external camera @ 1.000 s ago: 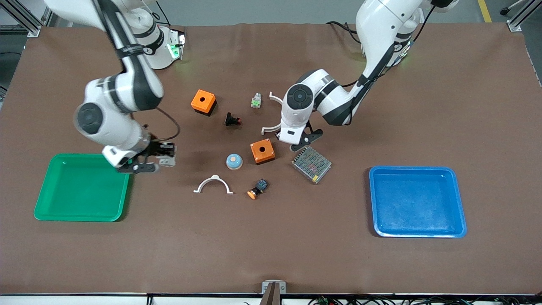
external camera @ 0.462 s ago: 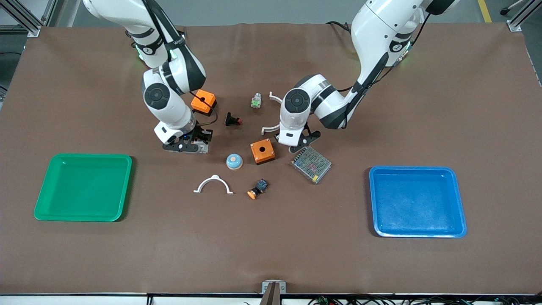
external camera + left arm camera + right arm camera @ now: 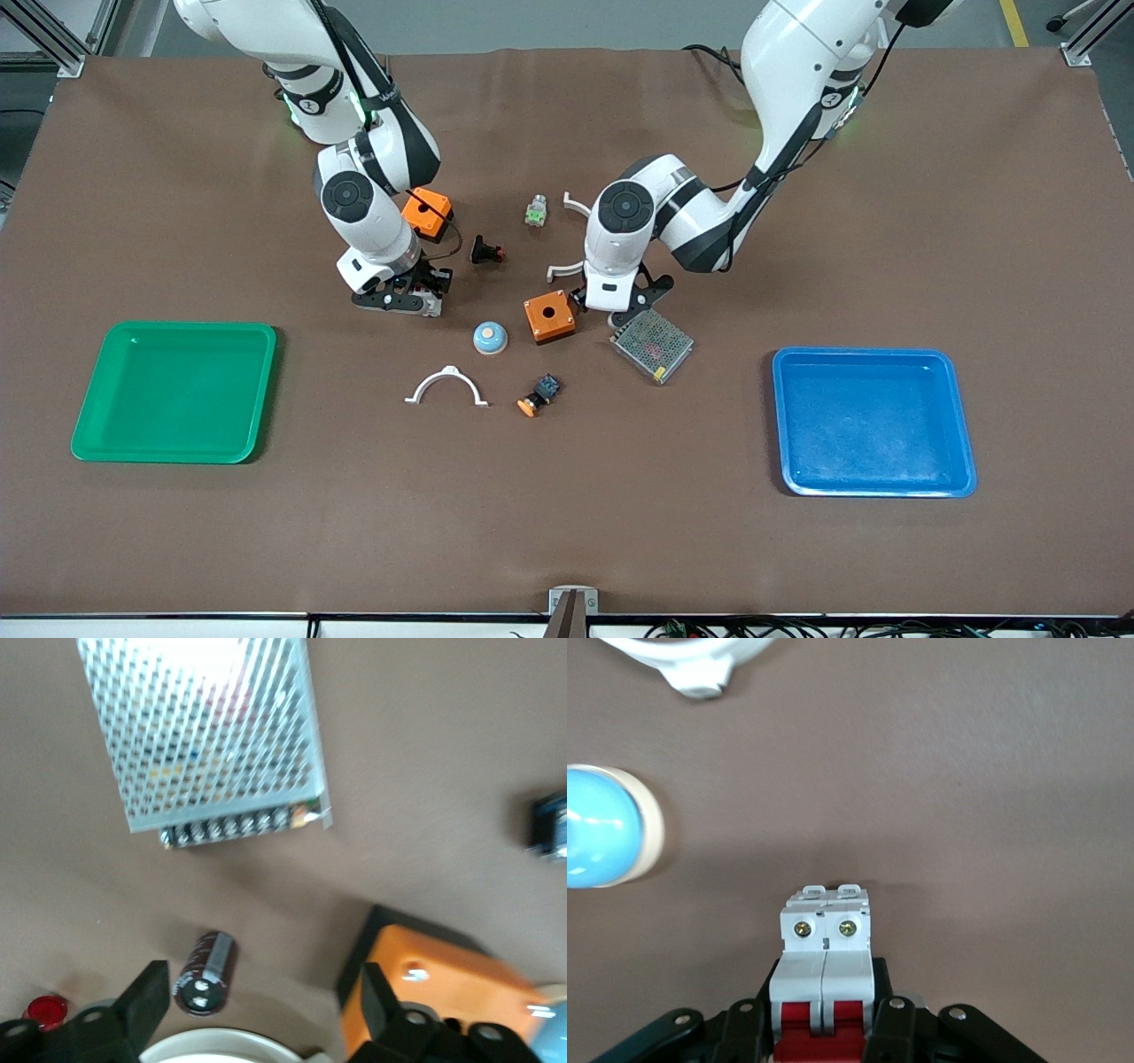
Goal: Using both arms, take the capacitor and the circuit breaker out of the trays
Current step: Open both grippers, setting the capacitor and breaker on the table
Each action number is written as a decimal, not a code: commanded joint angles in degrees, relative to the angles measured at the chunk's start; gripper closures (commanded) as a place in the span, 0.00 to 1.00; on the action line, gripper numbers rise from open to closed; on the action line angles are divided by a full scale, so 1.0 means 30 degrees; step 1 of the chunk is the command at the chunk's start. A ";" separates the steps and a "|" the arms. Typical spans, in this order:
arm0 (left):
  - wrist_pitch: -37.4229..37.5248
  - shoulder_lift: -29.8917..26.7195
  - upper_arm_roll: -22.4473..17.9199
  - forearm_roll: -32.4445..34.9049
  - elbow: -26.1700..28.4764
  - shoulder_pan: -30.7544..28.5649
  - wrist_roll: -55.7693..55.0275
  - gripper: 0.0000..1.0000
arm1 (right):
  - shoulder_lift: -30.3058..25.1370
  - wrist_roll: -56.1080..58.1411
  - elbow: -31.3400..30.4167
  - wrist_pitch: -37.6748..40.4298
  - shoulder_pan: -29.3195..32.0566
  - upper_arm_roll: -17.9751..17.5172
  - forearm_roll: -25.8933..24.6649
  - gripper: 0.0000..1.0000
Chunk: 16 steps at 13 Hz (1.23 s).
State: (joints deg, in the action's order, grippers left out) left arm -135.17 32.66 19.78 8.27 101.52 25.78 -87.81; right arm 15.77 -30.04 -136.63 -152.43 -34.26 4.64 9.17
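The breaker [image 3: 826, 967], a light-grey block with red levers, sits between the fingers of my right gripper [image 3: 819, 1028], which is shut on it. In the front view this gripper [image 3: 416, 299] is low over the table beside the blue dome. The capacitor [image 3: 205, 973], a small dark cylinder with a grey stripe, lies on the table between an orange box [image 3: 443, 992] and the mesh power supply [image 3: 208, 726]. My left gripper [image 3: 264, 1005] is open right above it, with the capacitor close to one finger [image 3: 146, 1001]. In the front view the left gripper [image 3: 611, 310] hides the capacitor.
A green tray [image 3: 177, 328] lies at the right arm's end, a blue tray [image 3: 873, 356] at the left arm's end. In the middle are two orange boxes [image 3: 548, 316] [image 3: 430, 213], a blue dome [image 3: 490, 337], a mesh power supply [image 3: 651, 344], white clips [image 3: 446, 387], and buttons [image 3: 485, 251] [image 3: 538, 395].
My right arm has swung from beside the green tray toward the middle of the table with the breaker in its gripper. My left gripper has shifted slightly nearer the orange box.
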 commanded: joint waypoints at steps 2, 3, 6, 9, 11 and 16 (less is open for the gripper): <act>0.0581 -0.2094 -0.0030 0.0932 -0.0175 -0.1996 0.1898 0.01 | -0.0012 -0.0913 -0.0366 -0.0371 -0.0826 0.0240 0.0283 0.98; 0.0933 -0.2328 -0.0030 0.1456 -0.0497 -0.2406 0.3039 0.01 | 0.0105 -0.0739 -0.0279 -0.0313 -0.0826 0.0240 0.0167 0.80; 0.3124 -0.3148 0.0028 0.2369 -0.1812 -0.4367 0.7018 0.01 | 0.0428 -0.0650 0.0159 -0.0196 -0.0768 0.0269 -0.0241 0.00; 0.7834 -0.3239 -0.0029 0.2338 -0.4768 -0.5542 1.2385 0.00 | 0.0428 -0.0504 0.1531 0.1376 -0.0476 0.0385 -0.0796 0.00; 0.9252 -0.3238 -0.0001 0.2340 -0.6090 -0.6652 1.4670 0.00 | 0.0399 0.0545 0.4015 0.5291 0.0283 0.0532 -0.2405 0.00; 1.1129 -0.3530 0.0147 0.1989 -0.7473 -0.8473 1.8800 0.00 | 0.0545 0.5580 1.0699 1.6606 0.1484 0.0533 -0.4432 0.00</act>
State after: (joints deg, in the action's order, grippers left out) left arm -104.50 22.47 19.58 14.29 80.76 1.23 -36.33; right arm 16.55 -18.16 -110.38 -110.27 -32.03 6.75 -1.78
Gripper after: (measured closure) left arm 0.000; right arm 0.000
